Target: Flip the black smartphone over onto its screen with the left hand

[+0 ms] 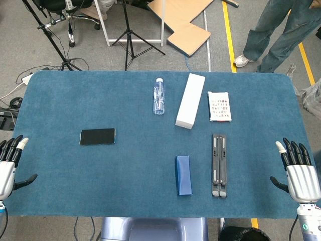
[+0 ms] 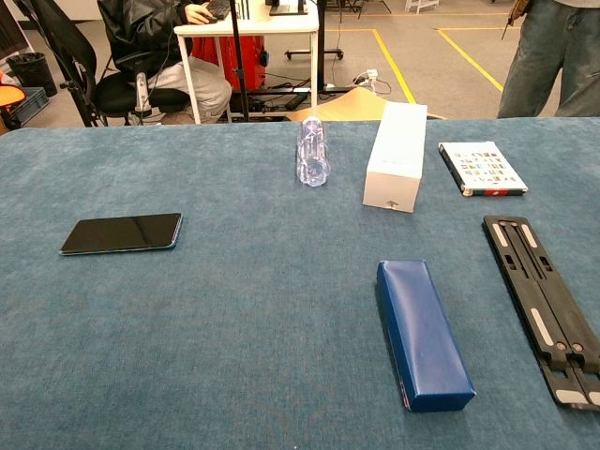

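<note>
The black smartphone (image 1: 98,136) lies flat on the blue table cloth at the left, its glossy dark face up; in the chest view the smartphone (image 2: 123,233) sits at the left too. My left hand (image 1: 9,165) hovers at the table's left front corner, well left of and nearer than the phone, fingers spread, holding nothing. My right hand (image 1: 299,173) is at the right front corner, fingers apart and empty. Neither hand shows in the chest view.
A clear bottle (image 1: 159,96) lies at the back centre beside a long white box (image 1: 190,100) and a small printed book (image 1: 219,106). A blue case (image 1: 183,174) and a black folding stand (image 1: 218,164) lie nearer the front. A person stands behind the table's far right.
</note>
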Robot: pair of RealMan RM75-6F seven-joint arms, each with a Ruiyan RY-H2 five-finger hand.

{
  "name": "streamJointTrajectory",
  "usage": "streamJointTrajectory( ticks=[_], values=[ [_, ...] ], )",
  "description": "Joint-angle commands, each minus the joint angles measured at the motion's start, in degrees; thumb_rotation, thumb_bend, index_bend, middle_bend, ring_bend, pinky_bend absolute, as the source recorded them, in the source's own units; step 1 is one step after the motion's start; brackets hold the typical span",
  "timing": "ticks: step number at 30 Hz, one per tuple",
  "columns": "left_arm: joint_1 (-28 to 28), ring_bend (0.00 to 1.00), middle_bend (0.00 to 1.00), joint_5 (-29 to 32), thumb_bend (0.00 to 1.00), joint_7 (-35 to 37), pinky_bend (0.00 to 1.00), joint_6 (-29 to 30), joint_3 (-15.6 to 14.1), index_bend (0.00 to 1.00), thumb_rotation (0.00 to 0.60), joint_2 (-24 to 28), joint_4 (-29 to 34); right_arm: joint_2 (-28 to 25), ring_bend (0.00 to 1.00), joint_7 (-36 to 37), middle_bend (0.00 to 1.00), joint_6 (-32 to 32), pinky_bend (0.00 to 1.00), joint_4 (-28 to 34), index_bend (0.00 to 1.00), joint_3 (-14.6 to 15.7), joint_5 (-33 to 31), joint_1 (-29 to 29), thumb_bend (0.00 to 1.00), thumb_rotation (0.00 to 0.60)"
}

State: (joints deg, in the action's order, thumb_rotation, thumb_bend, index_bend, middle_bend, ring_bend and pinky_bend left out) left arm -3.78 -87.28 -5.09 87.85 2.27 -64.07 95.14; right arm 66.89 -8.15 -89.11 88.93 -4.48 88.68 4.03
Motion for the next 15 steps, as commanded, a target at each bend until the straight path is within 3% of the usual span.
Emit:
streamJointTrajectory(
  ticks=[1,10,15],
  values=[
    [-0.03,0.00,0.00,0.06,0.02,0.02,0.00,-0.08,0.01,0.00,0.600,0.01,-0.01,0.01,0.00,-0.03,0.00,0.11,0.00,-0.02,0.00,0.03,-0.04,0.03,0.00,0.600],
    [-1.88,0.00,0.00,2.77,0.02,-0.57,0.00,-3.91,0.96,0.00,0.600,-1.08,-0.81,-0.24,0.00,0.27,0.00,0.31,0.00,0.47,0.00,0.07,0.02,0.11,0.00,0.600],
    [-7.20,0.00,0.00,8.62,0.06,-2.07,0.00,-12.56,4.14,0.00,0.600,-2.73,-0.30,-0.23,0.00,0.78,0.00,1.16,0.00,0.33,0.00,-0.15,-0.66,0.44,0.00,0.600]
  ],
)
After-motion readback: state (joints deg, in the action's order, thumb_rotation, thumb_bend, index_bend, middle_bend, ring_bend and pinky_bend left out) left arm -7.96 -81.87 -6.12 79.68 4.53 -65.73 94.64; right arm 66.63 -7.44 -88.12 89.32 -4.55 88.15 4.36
